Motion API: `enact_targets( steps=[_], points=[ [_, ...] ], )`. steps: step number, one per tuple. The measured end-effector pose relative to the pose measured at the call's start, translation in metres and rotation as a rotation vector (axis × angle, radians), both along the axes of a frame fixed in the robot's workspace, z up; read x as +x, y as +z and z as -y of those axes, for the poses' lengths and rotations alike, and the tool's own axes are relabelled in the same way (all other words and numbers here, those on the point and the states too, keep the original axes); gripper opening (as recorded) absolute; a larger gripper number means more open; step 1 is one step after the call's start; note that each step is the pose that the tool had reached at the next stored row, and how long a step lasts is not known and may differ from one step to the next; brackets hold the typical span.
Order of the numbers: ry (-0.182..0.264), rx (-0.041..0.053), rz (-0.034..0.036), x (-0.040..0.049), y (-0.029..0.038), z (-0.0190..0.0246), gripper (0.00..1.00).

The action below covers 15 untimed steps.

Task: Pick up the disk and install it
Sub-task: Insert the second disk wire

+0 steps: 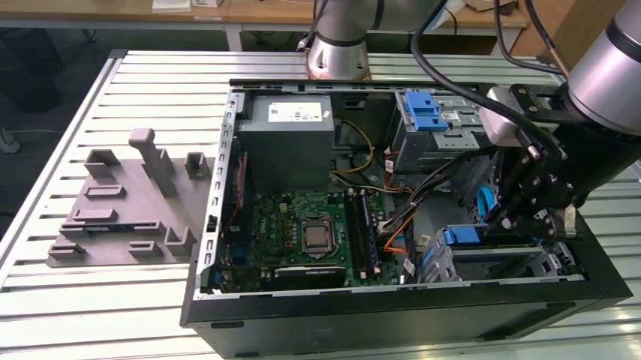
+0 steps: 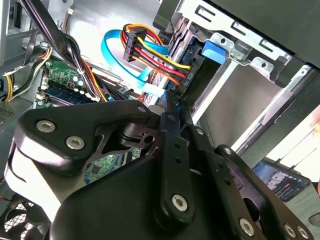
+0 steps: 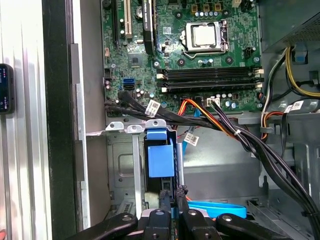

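An open desktop computer case point(image 1: 401, 315) lies on its side on a slatted metal table point(image 1: 100, 315) in the exterior view, its green motherboard point(image 1: 311, 232) facing up in the middle of the frame. A grey power supply box point(image 1: 285, 139) with a white sticker sits above the board, and a blue latch on a silver bay point(image 1: 422, 112) lies toward the upper right. At the left of the frame rests a grey moulded fixture tray point(image 1: 120, 210).

The gripper point(image 1: 523, 214) reaches down into the case at the right of the frame, over the lower drive cage point(image 1: 501, 259). In the first wrist view the gripper point(image 3: 172, 195) shows at the bottom centre, its two black fingers point(image 3: 164, 200) drawn close together on the edge of the disk point(image 3: 161, 157), whose blue carrier stands slotted in the silver cage point(image 3: 122, 165) just below the motherboard point(image 3: 190, 45). In the second wrist view the fingers point(image 2: 170, 125) meet at the centre of the frame beside the disk's blue carrier tab point(image 2: 216, 51), with orange, yellow and blue cables point(image 2: 150, 55) plugged in at the upper middle.
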<state>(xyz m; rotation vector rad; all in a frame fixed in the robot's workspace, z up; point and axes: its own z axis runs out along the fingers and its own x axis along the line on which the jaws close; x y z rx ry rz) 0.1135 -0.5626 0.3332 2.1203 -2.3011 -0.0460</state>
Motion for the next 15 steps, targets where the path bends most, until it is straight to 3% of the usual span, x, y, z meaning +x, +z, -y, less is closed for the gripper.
enact_targets(
  steps=[15],
  points=[
    [0.0, -0.0003, 0.0, 0.0001, -0.0021, 0.0, 0.16]
  ],
)
